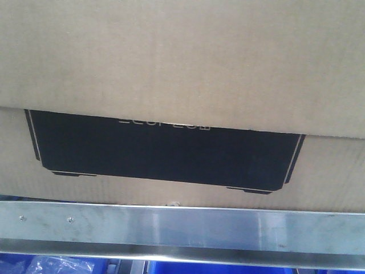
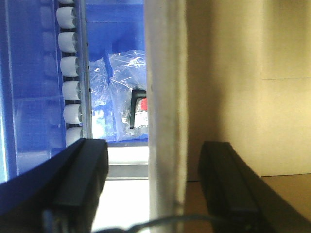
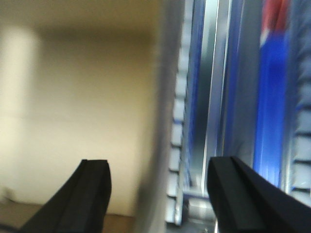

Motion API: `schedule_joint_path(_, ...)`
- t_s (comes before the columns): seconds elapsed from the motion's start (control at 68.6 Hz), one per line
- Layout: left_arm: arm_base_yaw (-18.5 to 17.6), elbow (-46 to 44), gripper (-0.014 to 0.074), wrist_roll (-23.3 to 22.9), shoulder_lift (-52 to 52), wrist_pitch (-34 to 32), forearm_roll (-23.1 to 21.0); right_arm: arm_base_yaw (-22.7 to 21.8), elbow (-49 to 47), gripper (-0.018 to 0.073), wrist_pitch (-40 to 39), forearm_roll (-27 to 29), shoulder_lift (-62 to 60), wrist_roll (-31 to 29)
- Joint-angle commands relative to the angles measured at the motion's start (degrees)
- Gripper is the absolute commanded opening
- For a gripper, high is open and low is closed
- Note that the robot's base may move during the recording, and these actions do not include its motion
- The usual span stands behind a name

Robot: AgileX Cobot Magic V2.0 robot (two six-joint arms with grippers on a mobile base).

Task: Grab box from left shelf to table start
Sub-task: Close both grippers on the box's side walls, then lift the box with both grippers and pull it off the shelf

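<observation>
Squarely ahead of both my arms, the large brown corrugated cardboard box (image 1: 171, 63), with its black printed rectangular panel (image 1: 165, 154) and pale lettering, sits on the left shelf. Its lower edge lies just behind the brushed silver-grey metal front rail (image 1: 182, 225), and it has not left the shelf. My left gripper (image 2: 154, 153) stands with its black fingers (image 2: 85, 174) apart, and a pale, blurred vertical edge of the box runs up between them. Cardboard lies beyond its right finger, and a blue plastic bin (image 2: 34, 73) holding clear plastic bags (image 2: 121, 82) lies beyond its left. My right gripper (image 3: 159, 167) mirrors it: jaws spread, the box's edge between them, cardboard beyond the left finger, blue plastic and bright metal beyond the right. Neither pair of pads seems to press the card, though the views are too close to be sure. I judge that one arm is at each end because the box is too wide for a single grip, and that the spread fingers straddle the ends so that closing would pinch the walls. The bright strip beneath the left gripper I take for the plain white table (image 2: 124, 204), where the box is bound.
</observation>
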Motion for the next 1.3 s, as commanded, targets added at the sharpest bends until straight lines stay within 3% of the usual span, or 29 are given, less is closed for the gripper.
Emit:
schedule_joint_path(0.0,0.01,-1.88,0.0253,-0.70,-1.66,-1.83,0.74,-0.11,-2.18,0.0368,-2.79,0.84,0.28,-1.22)
schedule_joint_path(0.146,0.01,-1.88,0.0045,-0.70,-1.66,-1.34,0.74,-0.11,-2.18,0.0055,-2.95,0.84,1.31,-1.22)
schedule_joint_path(0.219,0.01,-1.88,-0.0116,-0.59,-1.66,-1.23,0.74,-0.11,-2.18,0.0066,-2.95,0.84,1.24,-1.22)
schedule_joint_path(0.277,0.01,-1.88,-0.0080,-0.50,-1.66,-1.25,0.74,-0.11,-2.18,0.0055,-3.07,0.84,1.03,-1.22)
schedule_joint_path(0.437,-0.14,-1.88,-0.0092,-0.68,-2.67,-2.30,0.63,-0.11,-2.22,0.0057,-3.98,0.84,-1.74,-1.22)
schedule_joint_path(0.729,-2.69,1.69,-0.0093,-4.01,-14.37,-8.81,0.25,-0.11,-1.35,0.0057,-5.61,0.84,-14.99,-1.22)
schedule_joint_path(0.846,-3.87,8.08,-0.0093,-6.43,-21.59,-13.33,0.25,-0.11,2.09,0.0057,-5.98,0.88,-21.49,-1.22)
schedule_joint_path(1.283,-4.40,35.15,-0.0093,-6.80,-46.72,-24.35,-1.81,-0.11,20.81,0.0057,-9.17,1.03,-46.36,-1.22)
